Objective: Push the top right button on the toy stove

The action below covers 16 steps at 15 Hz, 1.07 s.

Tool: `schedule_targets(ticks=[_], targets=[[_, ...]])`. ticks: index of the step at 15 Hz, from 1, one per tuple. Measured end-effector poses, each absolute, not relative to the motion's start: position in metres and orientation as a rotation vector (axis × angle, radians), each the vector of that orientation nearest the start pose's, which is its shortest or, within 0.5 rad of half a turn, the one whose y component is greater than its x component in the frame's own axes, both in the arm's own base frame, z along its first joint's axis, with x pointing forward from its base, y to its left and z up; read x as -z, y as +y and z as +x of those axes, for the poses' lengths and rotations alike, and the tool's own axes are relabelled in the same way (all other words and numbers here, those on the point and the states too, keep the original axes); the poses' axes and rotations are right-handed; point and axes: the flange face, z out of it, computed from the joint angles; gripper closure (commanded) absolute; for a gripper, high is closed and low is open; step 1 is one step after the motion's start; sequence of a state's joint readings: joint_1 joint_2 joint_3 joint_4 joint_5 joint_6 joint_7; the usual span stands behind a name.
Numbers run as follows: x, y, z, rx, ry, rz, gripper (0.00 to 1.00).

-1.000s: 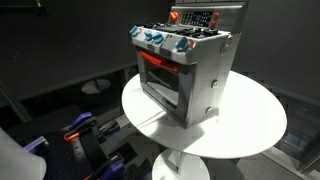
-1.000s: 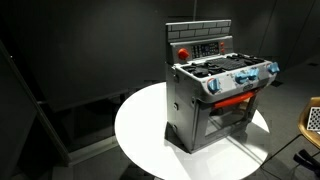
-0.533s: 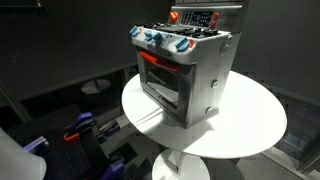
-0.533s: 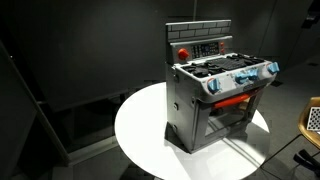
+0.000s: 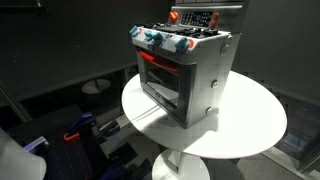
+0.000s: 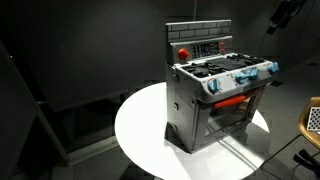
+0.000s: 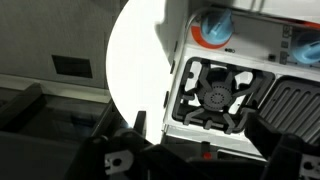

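The toy stove [image 5: 185, 75] is silver-grey with a dark door window, a red door handle and blue and red knobs. It stands on a round white table [image 5: 250, 125] in both exterior views [image 6: 215, 95]. Its back panel [image 6: 200, 47] carries small buttons and a red round one. My gripper [image 6: 285, 14] hangs high up and to the right of the stove, well clear of it. In the wrist view the stove top [image 7: 230, 90] with a black burner lies below my gripper [image 7: 200, 165]. The dark fingers [image 7: 115, 155] stand wide apart, open and empty.
The table [image 6: 140, 130] has bare white surface around the stove and also shows in the wrist view [image 7: 135, 60]. Blue and purple equipment [image 5: 85, 130] sits on the floor beside the table. A tan object [image 6: 313, 120] is at the right edge. Dark walls surround the scene.
My gripper has come into an exterior view from the top right corner, moving left toward the stove. The stove and table have not moved.
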<state>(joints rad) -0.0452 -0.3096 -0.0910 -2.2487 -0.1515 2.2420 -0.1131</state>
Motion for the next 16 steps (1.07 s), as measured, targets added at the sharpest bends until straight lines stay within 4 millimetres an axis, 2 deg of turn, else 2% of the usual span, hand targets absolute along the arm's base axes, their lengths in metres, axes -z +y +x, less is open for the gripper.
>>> schedule_targets(ticks=[11,16], targets=[[-0.514,-0.071,0.486,0.471,-0.083,-3.247,0.0],[-0.501,-0.064,0.506,0.591,-0.036,-3.225,0.0]])
